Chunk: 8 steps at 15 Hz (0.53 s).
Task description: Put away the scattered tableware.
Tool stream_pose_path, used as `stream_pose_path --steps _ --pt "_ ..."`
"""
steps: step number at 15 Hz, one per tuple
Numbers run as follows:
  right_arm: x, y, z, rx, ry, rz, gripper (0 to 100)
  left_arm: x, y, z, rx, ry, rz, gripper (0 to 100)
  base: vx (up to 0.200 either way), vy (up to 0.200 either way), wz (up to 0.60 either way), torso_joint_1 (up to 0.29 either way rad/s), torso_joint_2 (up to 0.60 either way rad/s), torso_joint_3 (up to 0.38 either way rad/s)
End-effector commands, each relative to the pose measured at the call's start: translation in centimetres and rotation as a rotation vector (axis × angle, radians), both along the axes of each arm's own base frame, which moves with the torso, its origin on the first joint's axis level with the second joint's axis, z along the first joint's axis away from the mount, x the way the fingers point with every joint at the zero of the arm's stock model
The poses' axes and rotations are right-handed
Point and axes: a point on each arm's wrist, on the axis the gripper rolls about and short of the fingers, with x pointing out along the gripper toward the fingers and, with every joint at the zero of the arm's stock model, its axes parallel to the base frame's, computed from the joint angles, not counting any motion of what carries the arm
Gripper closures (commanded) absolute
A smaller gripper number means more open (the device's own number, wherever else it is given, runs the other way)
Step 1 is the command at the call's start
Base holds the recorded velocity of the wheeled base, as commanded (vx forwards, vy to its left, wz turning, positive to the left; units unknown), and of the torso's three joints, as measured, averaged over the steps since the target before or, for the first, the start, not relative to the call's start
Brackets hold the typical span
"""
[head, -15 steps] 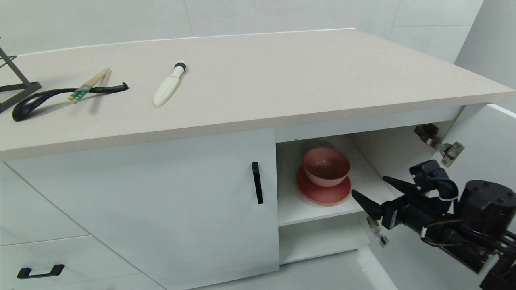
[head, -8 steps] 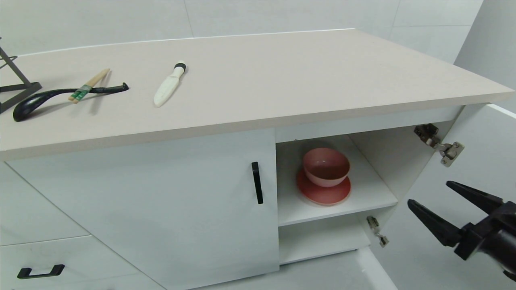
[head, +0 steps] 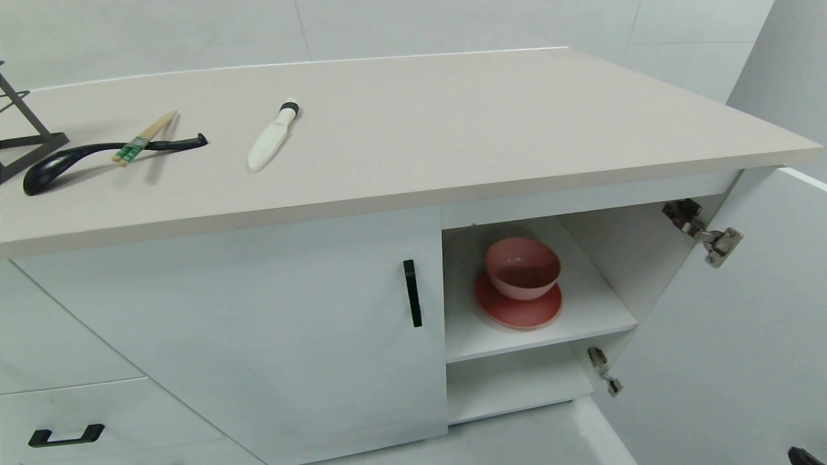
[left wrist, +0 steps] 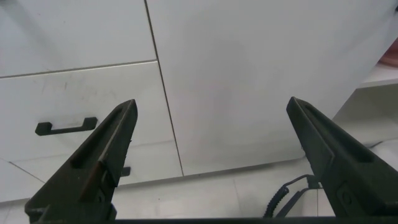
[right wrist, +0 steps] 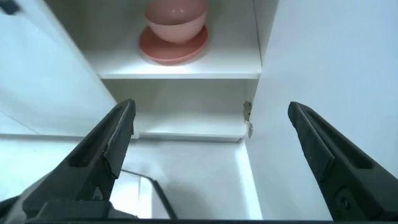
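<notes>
Bowl [head: 522,267] stands on plate [head: 517,311] on the upper shelf [head: 601,303] of the open cabinet; right gripper [right wrist: 210,106], fingers wide apart and empty, faces that shelf from outside, well apart from both. Left gripper [left wrist: 211,102], likewise spread and empty, faces the closed door [left wrist: 249,93] and a drawer handle [left wrist: 65,127]. On the counter [head: 484,116] lie 3 utensils: ladle [head: 64,158], chopsticks [head: 143,137] across its handle, knife [head: 270,139] apart from them

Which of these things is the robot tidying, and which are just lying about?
Job: pink bowl on red plate in the open cupboard; black ladle, chopsticks and white knife on the counter.
Lying about: black metal stand at the counter's left edge.
</notes>
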Motion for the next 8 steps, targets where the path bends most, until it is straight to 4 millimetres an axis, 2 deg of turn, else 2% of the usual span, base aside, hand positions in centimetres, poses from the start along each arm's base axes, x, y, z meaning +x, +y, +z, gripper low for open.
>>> stream_pose_path --steps 1,4,6,8 --pt "-3.9 -0.6 -2.2 0.046 -0.122 0.012 0 0.0 0.0 0.0 0.0 -0.001 0.001 0 0.0 0.0 0.0 0.0 0.0 0.0" --pt "-4.0 -0.6 -3.1 0.033 -0.05 0.005 0 0.0 0.0 0.0 -0.003 -0.001 0.001 0 0.0 0.0 0.0 0.0 0.0 0.0" --pt "-4.0 -0.9 -3.8 -0.059 0.001 -0.095 0 0.0 0.0 0.1 -0.004 -0.003 -0.001 0 0.0 0.0 0.0 0.0 0.0 0.0" --pt "-4.0 -0.9 -3.8 -0.06 -0.008 -0.105 0 0.0 0.0 0.1 -0.006 -0.003 -0.004 0 0.0 0.0 0.0 0.0 0.0 0.0"
